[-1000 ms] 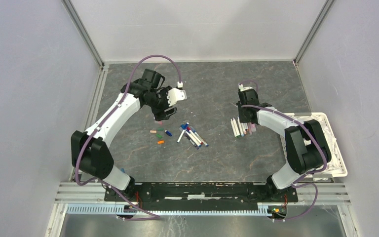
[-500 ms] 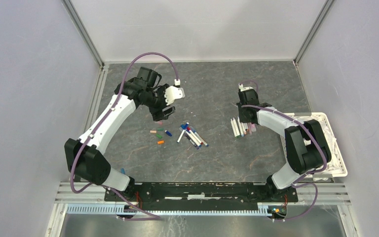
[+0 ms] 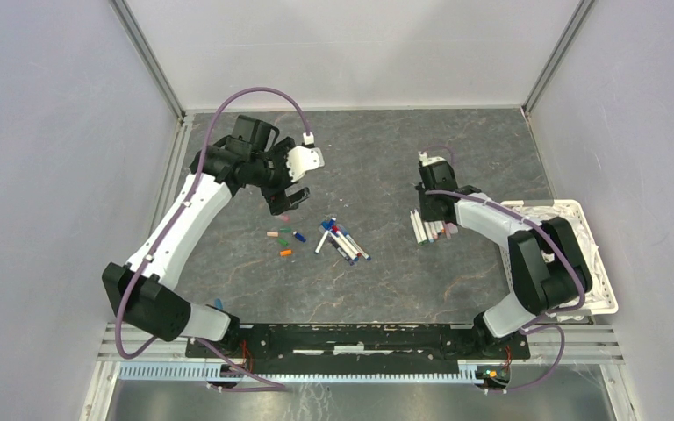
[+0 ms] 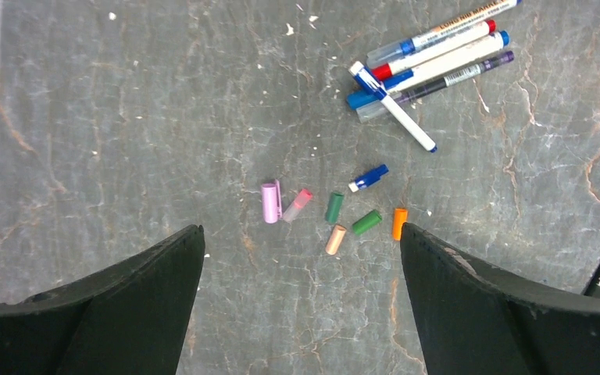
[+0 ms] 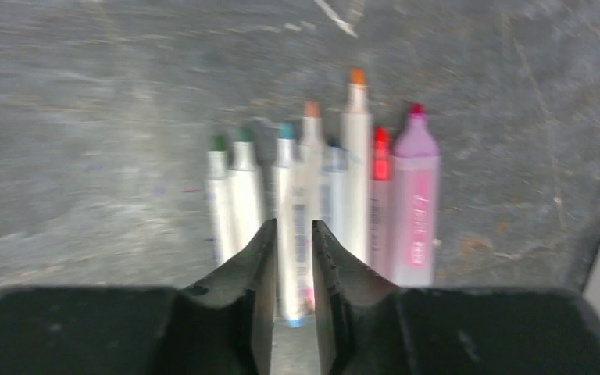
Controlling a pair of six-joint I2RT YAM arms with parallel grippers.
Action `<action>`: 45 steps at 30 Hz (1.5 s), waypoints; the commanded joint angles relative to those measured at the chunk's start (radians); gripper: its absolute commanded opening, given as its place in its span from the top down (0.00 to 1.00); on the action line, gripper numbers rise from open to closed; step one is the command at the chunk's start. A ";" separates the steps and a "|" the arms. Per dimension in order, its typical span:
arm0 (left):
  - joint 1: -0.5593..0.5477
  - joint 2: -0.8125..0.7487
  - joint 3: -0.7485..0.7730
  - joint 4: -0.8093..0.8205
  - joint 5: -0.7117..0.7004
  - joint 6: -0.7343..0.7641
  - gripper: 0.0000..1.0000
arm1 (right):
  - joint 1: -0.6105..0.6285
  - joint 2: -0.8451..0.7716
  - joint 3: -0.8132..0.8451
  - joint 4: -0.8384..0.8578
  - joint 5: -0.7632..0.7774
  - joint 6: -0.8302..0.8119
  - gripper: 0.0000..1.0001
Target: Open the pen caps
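Several loose pen caps lie in a small cluster on the grey table: purple [image 4: 270, 202], pink [image 4: 298, 205], dark green [image 4: 333, 207], tan [image 4: 335, 239], green [image 4: 366, 222], orange [image 4: 399, 223] and blue [image 4: 368, 177]. My left gripper [image 4: 301, 227] hangs above them, open wide and empty. A pile of capped pens [image 4: 430, 55] lies just beyond. A row of uncapped pens [image 5: 320, 187] lies under my right gripper [image 5: 294, 223]. Its jaws stand a narrow gap apart, and one white barrel [image 5: 293, 258] shows through the gap. That view is blurred.
A white perforated basket [image 3: 601, 281] sits at the table's right edge, beside the right arm. The metal frame rail [image 3: 171, 175] runs along the left side. The cap cluster [image 3: 283, 239] and the capped pile [image 3: 342, 239] lie between the arms.
My left gripper has risen, and its jaws have opened wider. The right gripper has shifted slightly over the pen row.
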 commanded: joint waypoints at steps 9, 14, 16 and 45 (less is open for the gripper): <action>0.103 -0.082 0.013 0.185 -0.062 -0.134 0.00 | 0.400 0.082 0.264 0.010 -0.102 0.127 0.50; 0.162 -0.081 0.008 0.180 -0.061 -0.130 0.00 | 0.507 0.157 0.335 0.034 -0.126 0.188 0.45; 0.183 -0.074 0.008 0.181 -0.061 -0.136 0.00 | 0.541 0.174 0.345 0.047 -0.139 0.233 0.45; 0.265 -0.025 0.027 0.135 -0.044 -0.090 0.00 | 0.658 0.410 0.469 0.008 0.002 0.458 0.50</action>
